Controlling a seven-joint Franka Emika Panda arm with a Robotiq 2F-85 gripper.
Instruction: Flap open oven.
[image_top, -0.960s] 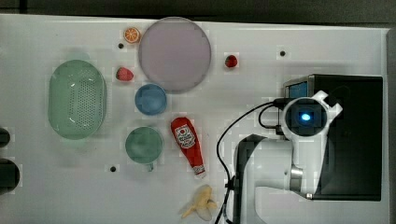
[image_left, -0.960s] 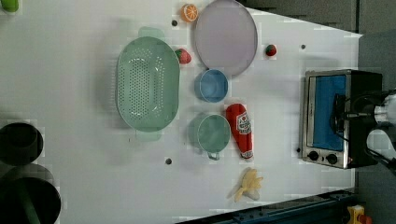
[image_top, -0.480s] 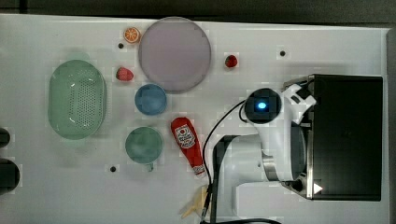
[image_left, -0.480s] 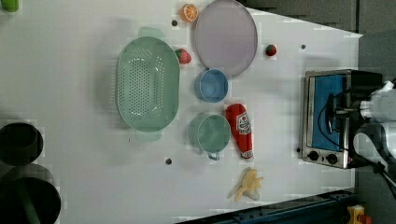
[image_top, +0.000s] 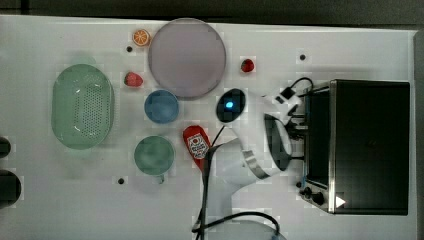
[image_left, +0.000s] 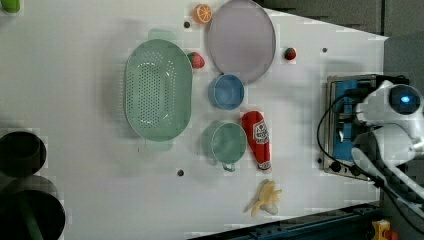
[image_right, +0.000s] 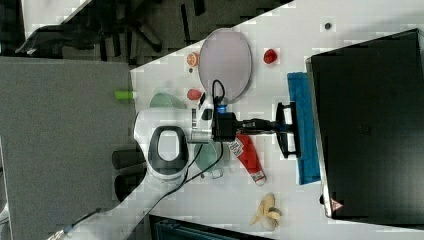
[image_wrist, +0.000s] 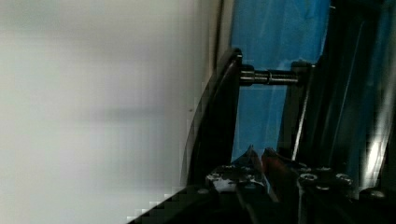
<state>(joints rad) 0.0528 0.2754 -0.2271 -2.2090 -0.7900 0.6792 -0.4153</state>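
gripper (image_right: 280, 126): positioned at the door handle (image_right: 290, 131); closed on it
oven (image_right: 370, 125): door seen slightly ajar
table (image_top: 60, 200): oven carried

oven (image_top: 370, 145) blocking top view's right, ketchup bottle (image_top: 196, 143) beside arm

- The oven (image_top: 369, 145) stands at the top view's right end of the counter (image_top: 60, 200); the gripper (image_right: 286, 131) sits at its door (image_right: 305, 127)
- Colander (image_top: 83, 113) far at the top view's left; plate (image_top: 187, 56) above the bowl (image_top: 161, 106); cup (image_top: 154, 155) below the bowl, ketchup bottle (image_top: 196, 143) just beside the cup
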